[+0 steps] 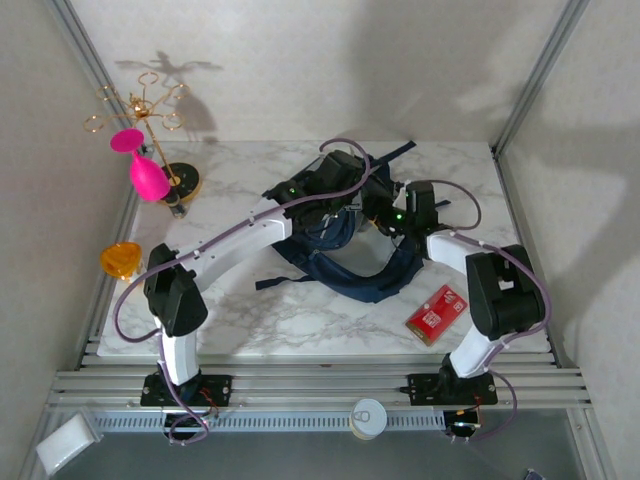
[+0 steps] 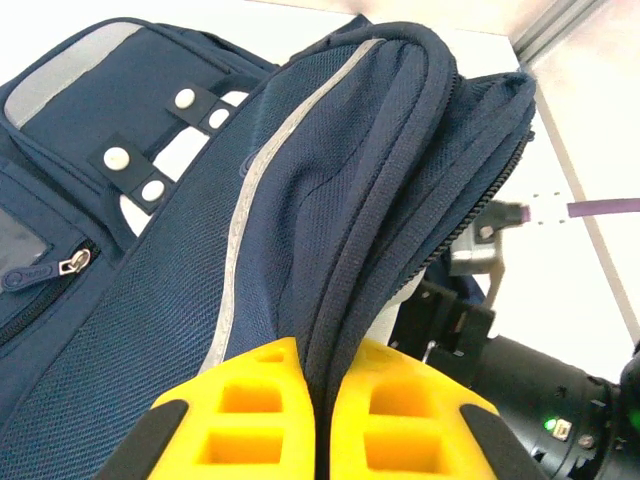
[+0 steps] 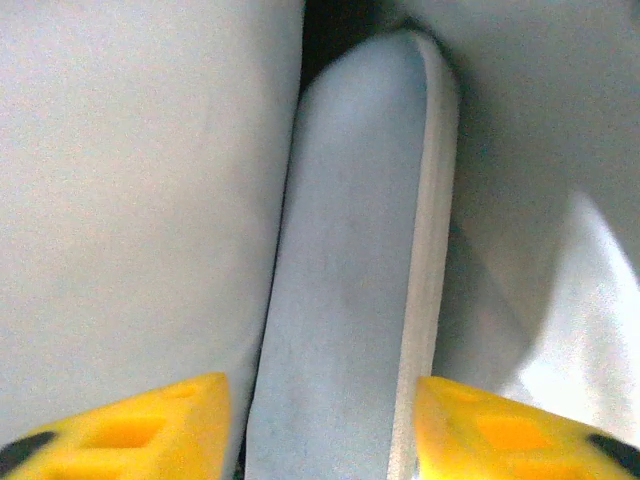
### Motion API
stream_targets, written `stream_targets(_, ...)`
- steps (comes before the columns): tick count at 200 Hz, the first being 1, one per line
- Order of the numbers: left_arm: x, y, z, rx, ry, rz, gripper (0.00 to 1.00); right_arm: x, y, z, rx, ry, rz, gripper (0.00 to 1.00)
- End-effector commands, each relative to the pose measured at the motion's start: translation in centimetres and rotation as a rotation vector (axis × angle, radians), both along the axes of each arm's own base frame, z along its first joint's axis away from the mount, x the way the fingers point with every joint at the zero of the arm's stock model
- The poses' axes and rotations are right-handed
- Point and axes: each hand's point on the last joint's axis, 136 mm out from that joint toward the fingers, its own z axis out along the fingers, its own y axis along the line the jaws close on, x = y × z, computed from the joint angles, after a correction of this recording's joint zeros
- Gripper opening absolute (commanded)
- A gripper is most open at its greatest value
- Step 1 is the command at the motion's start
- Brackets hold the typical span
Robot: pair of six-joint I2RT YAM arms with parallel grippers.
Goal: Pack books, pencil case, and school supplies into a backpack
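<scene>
Top external view: one backpack lies at frame centre on the tabletop, with both arms reaching to it. The left claw is clenched on the fabric edge of the backpack opening. The right claw stands released, its fingers spread either side of one pencil case, which lies inside against pale lining. One pack of school supplies lies on the tabletop at lower right, apart from the backpack. Assessment: the pencil case is packed and the school supplies remain. For the books, count and location cannot be told.
</scene>
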Motion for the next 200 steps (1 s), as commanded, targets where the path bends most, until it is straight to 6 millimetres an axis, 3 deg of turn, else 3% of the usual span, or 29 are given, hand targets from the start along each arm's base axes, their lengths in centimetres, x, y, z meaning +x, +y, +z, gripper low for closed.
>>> stream_targets(1, 0.6, 0.6, 7.2, -0.167, -0.147, 0.032, 0.00, 0.3, 0.0, -1.5, -0.044, 0.039, -0.004, 0.39)
stream_targets(14, 0.6, 0.6, 7.1, -0.168, -0.144, 0.029, 0.00, 0.7, 1.4, -2.2, -0.025, 0.060, 0.026, 0.28)
stream_targets(34, 0.5, 0.4, 7.1, -0.175, -0.143, 0.024, 0.00, 1.3, 3.9, -2.8, -0.012, 0.076, 0.069, 0.20)
stream_targets(51, 0.5, 0.5, 6.9, -0.182, -0.141, 0.029, 0.00, 1.1, 5.7, -2.0, 0.014, 0.049, 0.105, 0.18)
stream_targets(63, 0.4, 0.2, 6.9, -0.193, -0.139, 0.017, 0.00, 0.8, 5.9, -1.3, 0.015, 0.025, 0.117, 0.17)
stream_targets(80, 0.7, 0.3, 5.8, -0.165, -0.137, 0.025, 0.00, 0.1, 4.1, -0.6, -0.005, 0.015, 0.101, 0.18)
stream_targets(98, 1.3, 0.6, 3.3, -0.154, -0.081, 0.028, 0.00, -1.5, 0.5, -0.6, -0.060, 0.019, 0.057, 0.24)
stream_targets(120, 0.8, -1.2, 0.9, -0.209, -0.045, -0.035, 0.00, -4.1, -4.1, -0.4, -0.146, 0.030, 0.005, 0.34)
stream_targets(145, -0.1, -4.4, -4.0, -0.199, 0.075, -0.151, 0.12, -6.8, -9.1, -0.4, -0.292, 0.061, -0.091, 0.41)
stream_targets(158, -0.9, -5.1, -5.1, -0.214, 0.103, -0.197, 0.20, -8.2, -10.8, -0.2, -0.332, 0.071, -0.129, 0.43)
stream_targets(174, -2.3, -4.5, -3.9, -0.304, 0.061, -0.235, 0.36, -9.7, -11.1, 0.6, -0.333, 0.055, -0.122, 0.46)
stream_targets(182, -2.9, -3.4, -2.5, -0.358, 0.027, -0.237, 0.44, -10.4, -10.4, 1.0, -0.304, 0.042, -0.094, 0.48)
stream_targets(200, -3.4, 0.0, -2.1, -0.403, 0.019, -0.201, 0.54, -11.9, -8.4, 1.1, -0.213, 0.050, -0.035, 0.53)
